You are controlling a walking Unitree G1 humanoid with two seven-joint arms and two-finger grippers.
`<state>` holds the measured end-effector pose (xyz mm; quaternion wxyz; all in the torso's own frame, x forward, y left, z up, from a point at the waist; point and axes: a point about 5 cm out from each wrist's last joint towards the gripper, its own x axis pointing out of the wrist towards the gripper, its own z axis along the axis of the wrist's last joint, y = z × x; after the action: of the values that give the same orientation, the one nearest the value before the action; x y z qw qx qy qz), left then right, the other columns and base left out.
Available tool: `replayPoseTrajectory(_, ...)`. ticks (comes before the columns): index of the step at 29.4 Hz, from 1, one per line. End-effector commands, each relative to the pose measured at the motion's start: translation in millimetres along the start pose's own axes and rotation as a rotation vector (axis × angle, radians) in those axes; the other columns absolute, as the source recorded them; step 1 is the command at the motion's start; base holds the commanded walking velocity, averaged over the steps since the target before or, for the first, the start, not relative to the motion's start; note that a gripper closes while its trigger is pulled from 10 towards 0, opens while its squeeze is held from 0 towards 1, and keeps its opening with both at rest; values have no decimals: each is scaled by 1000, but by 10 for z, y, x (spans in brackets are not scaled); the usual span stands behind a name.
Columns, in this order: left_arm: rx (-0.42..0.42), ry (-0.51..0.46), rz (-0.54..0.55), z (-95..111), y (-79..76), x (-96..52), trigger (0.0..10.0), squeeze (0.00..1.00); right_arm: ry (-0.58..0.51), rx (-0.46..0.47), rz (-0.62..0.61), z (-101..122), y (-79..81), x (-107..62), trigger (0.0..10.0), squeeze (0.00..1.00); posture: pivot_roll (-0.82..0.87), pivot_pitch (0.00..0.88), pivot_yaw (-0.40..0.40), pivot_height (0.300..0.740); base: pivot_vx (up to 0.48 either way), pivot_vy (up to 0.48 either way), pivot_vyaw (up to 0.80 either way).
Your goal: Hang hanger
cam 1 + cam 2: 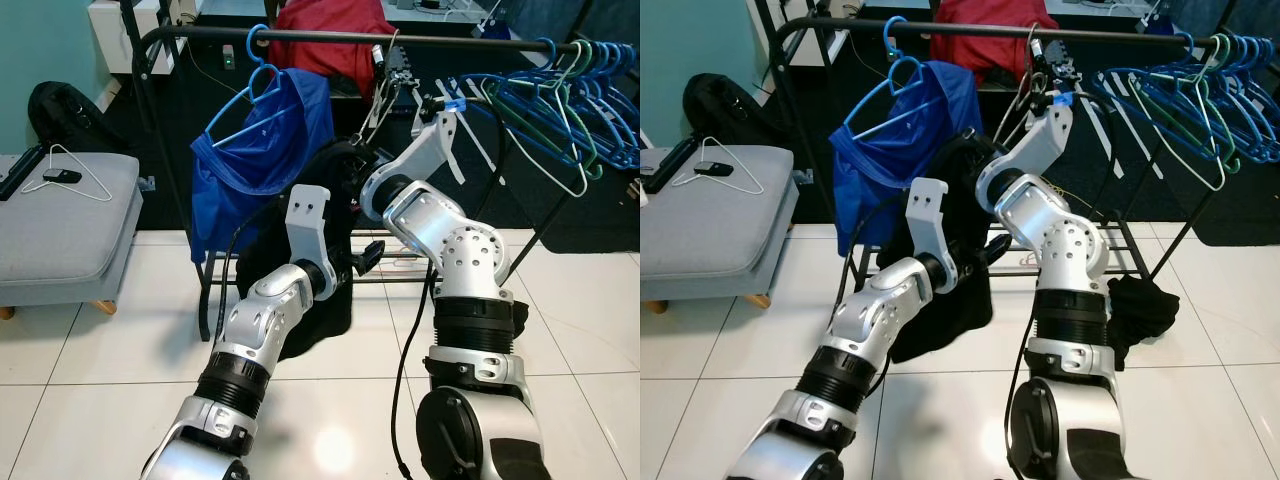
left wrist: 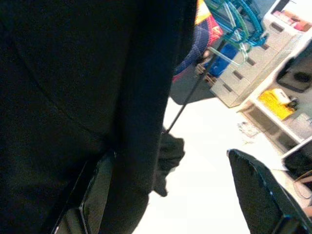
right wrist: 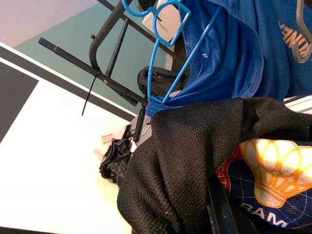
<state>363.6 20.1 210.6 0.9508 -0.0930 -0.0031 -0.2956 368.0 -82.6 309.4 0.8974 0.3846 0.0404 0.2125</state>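
A black rail point(image 1: 450, 42) runs across the clothes rack. Near its left end a blue shirt point(image 1: 270, 150) hangs on a blue hanger point(image 1: 255, 85). At the middle of the rail a thin white hanger point(image 1: 1018, 105) carries a black mesh garment point(image 3: 185, 161) with a colourful badge. My right gripper point(image 1: 1045, 62) is below the rail, at the upper part of the black garment on this hanger, whose hook touches the rail. My left arm reaches low into the black garment. The left gripper point(image 2: 170, 156) is open, with the black cloth lying against one finger point(image 2: 95, 195).
Several empty blue and green hangers point(image 1: 560, 100) crowd the rail's right end. A red garment point(image 1: 330, 35) hangs behind the rail. A grey ottoman point(image 1: 60, 230) at left holds a white wire hanger point(image 1: 85, 180). Black cloth point(image 1: 1145, 300) lies on the tiles at right.
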Motion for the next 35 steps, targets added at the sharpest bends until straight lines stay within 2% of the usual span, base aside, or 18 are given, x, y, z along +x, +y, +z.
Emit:
replayPoseTrajectory(1, 60, -20, 58, 13, -87, 87, 10000, 0, -11, -4, 50, 49, 146, -14, 0, 0, -77, 223, -37, 740, 0, 0, 0)
replayPoseTrajectory(5, 93, -62, 123, 76, -11, 103, 10000, 0, -9, 4, 57, 51, 170, -21, 0, 0, -77, 225, -39, 740, 0, 0, 0)
replayPoseTrajectory(11, 216, -57, 197, 55, 34, 134, 10000, 0, -2, 10, 66, 28, 206, -26, 0, 0, -81, 224, -38, 740, 0, 0, 0)
replayPoseTrajectory(12, 251, -55, 249, 46, 89, 138, 2824, 0, -1, 11, 68, 27, 216, -30, 0, 0, -82, 224, -37, 740, 0, 0, 0)
replayPoseTrajectory(13, 259, -56, 276, 51, 123, 133, 2824, 0, -2, 12, 68, 28, 219, -33, 0, 0, -82, 224, -37, 740, 0, 0, 0)
replayPoseTrajectory(14, 267, -63, 302, 62, 157, 124, 745, 0, -2, 12, 69, 29, 221, -34, 0, 0, -82, 224, -37, 740, 0, 0, 0)
replayPoseTrajectory(15, 267, -63, 302, 62, 157, 124, 745, 0, -2, 12, 69, 29, 221, -34, 0, 0, -82, 224, -37, 740, 0, 0, 0)
replayPoseTrajectory(16, 258, -78, 327, 73, 189, 121, 0, 0, -2, 14, 68, 28, 224, -37, 0, 0, -80, 223, -38, 740, 0, 0, 0)
replayPoseTrajectory(20, 218, -100, 327, 87, 194, 118, 0, 0, -1, 17, 68, 23, 228, -40, 0, 0, -80, 222, -39, 740, 0, 0, 0)
replayPoseTrajectory(24, 115, -161, 274, 125, 121, 136, 0, 0, 1, 20, 71, 18, 236, -43, 0, 0, -80, 219, -38, 740, 0, 0, 0)
replayPoseTrajectory(32, 112, -183, 248, 126, 80, 151, 0, 0, 2, 20, 66, 12, 228, -49, 0, 0, -79, 215, -36, 740, 0, 0, 0)
replayPoseTrajectory(35, 146, -172, 227, 107, 112, 127, 0, 0, 4, 17, 58, 1, 203, -58, 0, 0, -78, 212, -33, 740, 0, 0, 0)
